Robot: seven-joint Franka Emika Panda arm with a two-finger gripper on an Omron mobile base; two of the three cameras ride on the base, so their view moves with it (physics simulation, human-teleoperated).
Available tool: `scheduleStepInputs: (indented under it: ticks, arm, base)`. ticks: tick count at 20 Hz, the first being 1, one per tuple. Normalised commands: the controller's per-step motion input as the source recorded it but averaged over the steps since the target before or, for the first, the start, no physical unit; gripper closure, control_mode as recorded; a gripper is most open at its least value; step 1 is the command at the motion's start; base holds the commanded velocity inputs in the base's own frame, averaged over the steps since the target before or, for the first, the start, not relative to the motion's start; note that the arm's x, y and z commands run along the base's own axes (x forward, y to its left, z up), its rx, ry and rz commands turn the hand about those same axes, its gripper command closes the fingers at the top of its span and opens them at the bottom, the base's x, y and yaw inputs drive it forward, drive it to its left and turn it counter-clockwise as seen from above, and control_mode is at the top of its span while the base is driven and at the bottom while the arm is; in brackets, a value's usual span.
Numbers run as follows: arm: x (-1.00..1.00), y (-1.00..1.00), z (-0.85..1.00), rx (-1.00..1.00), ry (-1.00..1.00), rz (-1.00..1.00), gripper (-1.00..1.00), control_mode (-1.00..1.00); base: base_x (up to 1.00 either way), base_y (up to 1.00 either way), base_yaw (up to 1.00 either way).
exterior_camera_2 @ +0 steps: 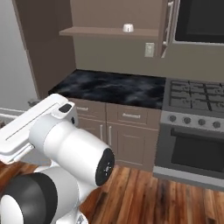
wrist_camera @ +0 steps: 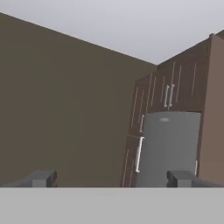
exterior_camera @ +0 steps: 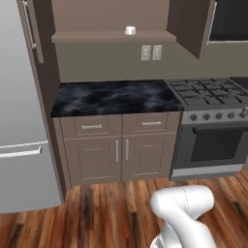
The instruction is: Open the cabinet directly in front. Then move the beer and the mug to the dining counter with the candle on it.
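The gripper (wrist_camera: pixel 111 179) sits nearest the hand camera, its two dark fingertips (wrist_camera: pixel 41 178) spread wide with nothing between them. It faces a plain brown wall and a grey fridge (wrist_camera: pixel 168 148), well apart from the mug (exterior_camera: pixel 130 30), which stands on the bottom shelf of the open cabinet (exterior_camera: pixel 114 36) above the black marble worktop (exterior_camera: pixel 116 97).
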Motion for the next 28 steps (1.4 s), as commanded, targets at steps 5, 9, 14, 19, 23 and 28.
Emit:
scheduleStepInputs:
  ticks: [5, 9, 14, 19, 23, 28]
  arm:
    - [0.00, 0.00, 0.00, 0.00, 0.00, 0.00, -1.00, 1.00]
    - [0.00, 0.00, 0.00, 0.00, 0.00, 0.00, -1.00, 1.00]
    - [0.00, 0.00, 0.00, 0.00, 0.00, 0.00, -1.00, 1.00]
    - [0.00, 0.00, 0.00, 0.00, 0.00, 0.00, -1.00, 1.00]
    - [0.00, 0.00, 0.00, 0.00, 0.00, 0.00, -1.00, 1.00]
    - [0.00, 0.00, 0.00, 0.00, 0.00, 0.00, -1.00, 1.00]
  base:
    - [0.44, 0.23, -0.27]
    - [0.45, 0.50, -0.20]
    - [0.33, 0.66, -0.17]
    - [0.19, 0.62, -0.11]
    - [0.15, 0.15, -0.02]
    - [0.13, 0.00, 0.00]
